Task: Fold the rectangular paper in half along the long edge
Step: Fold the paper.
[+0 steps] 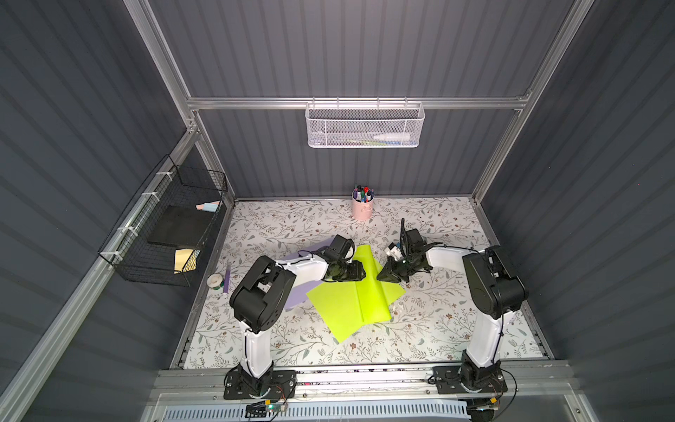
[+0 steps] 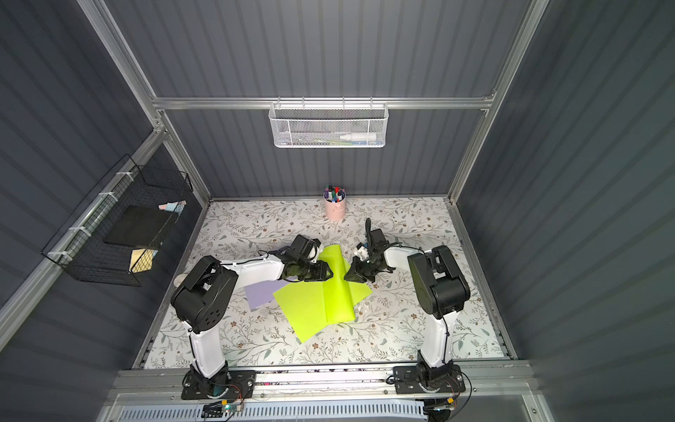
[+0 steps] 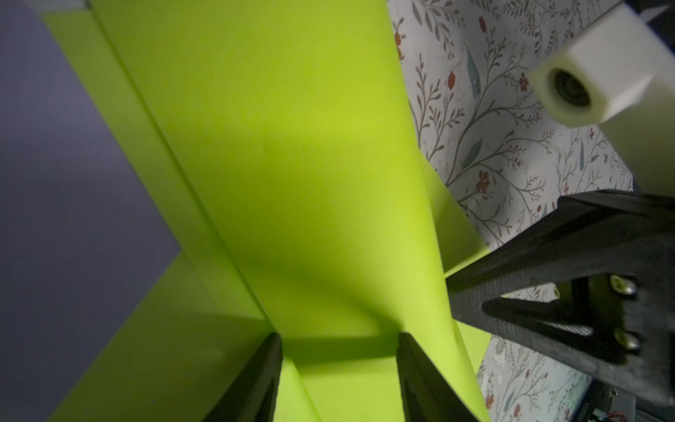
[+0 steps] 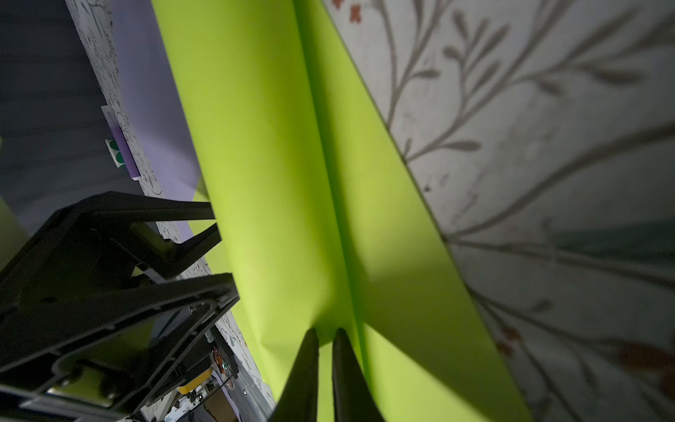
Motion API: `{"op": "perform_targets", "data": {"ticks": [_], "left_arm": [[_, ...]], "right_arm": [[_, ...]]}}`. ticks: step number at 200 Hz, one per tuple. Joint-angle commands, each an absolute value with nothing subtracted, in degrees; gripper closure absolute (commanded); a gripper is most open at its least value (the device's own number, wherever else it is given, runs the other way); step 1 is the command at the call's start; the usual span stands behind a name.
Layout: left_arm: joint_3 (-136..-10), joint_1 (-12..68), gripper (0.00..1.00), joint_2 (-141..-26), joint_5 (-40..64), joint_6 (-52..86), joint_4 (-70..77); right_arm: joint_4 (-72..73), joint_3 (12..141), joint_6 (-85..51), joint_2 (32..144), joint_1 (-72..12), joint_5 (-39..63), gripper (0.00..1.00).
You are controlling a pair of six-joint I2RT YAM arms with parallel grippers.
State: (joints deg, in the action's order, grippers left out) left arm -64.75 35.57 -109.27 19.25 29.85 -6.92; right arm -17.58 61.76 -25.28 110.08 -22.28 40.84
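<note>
Left fingers (image 3: 263, 380): apart, with a wide gap. The raised flap of the lime-green paper (image 3: 292, 182) runs up from between the tips; whether either finger touches it cannot be told. The lower frame edge cuts off their bases.

Right fingers (image 4: 307, 372): nearly together, clamped on the paper's puckered edge. The pinch point itself is in shadow.

In both top views the two sets of tips face each other at frame centre, across the sheet's upper end. The black finger bodies hide both contact points.

The paper lies diagonally mid-counter (image 1: 438, 329). One long strip is lifted and curled over; the lower-left part is flat.

Its left side overlaps a lavender sheet (image 1: 297, 296), which the left arm mostly covers.

A pink marker cup (image 1: 362, 208) stands upper centre, well apart.
</note>
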Motion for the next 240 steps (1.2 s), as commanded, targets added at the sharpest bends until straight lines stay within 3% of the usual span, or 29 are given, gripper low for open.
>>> {"op": "perform_targets", "data": {"ticks": [1, 62, 109, 204, 225, 240], "left_arm": [[-64.24, 35.55, 0.45, -107.74, 17.50, 29.71, -10.55], [-63.87, 35.57, 0.59, -108.01, 17.34, 29.62, -10.90], [-63.90, 35.58, 0.50, -107.06, 16.66, 29.70, -11.10], [-63.47, 35.59, 0.51, -106.35, 15.95, 29.79, -11.16], [-63.41, 35.59, 0.46, -105.81, 15.56, 30.10, -11.08], [-63.32, 35.53, 0.29, -105.34, 15.41, 30.44, -10.82]], "right_arm": [[-19.94, 63.09, -23.86, 111.27, -23.10, 39.24, 0.87], [-20.11, 63.88, -24.51, 108.49, -23.47, 39.93, 0.87], [-22.37, 65.30, -24.08, 108.42, -23.68, 38.72, 0.87], [-22.30, 66.26, -24.51, 107.19, -25.31, 39.32, 0.87], [-22.42, 66.27, -24.50, 106.79, -25.31, 39.20, 0.87], [-22.58, 66.33, -24.43, 106.76, -25.44, 39.07, 0.87]]}}
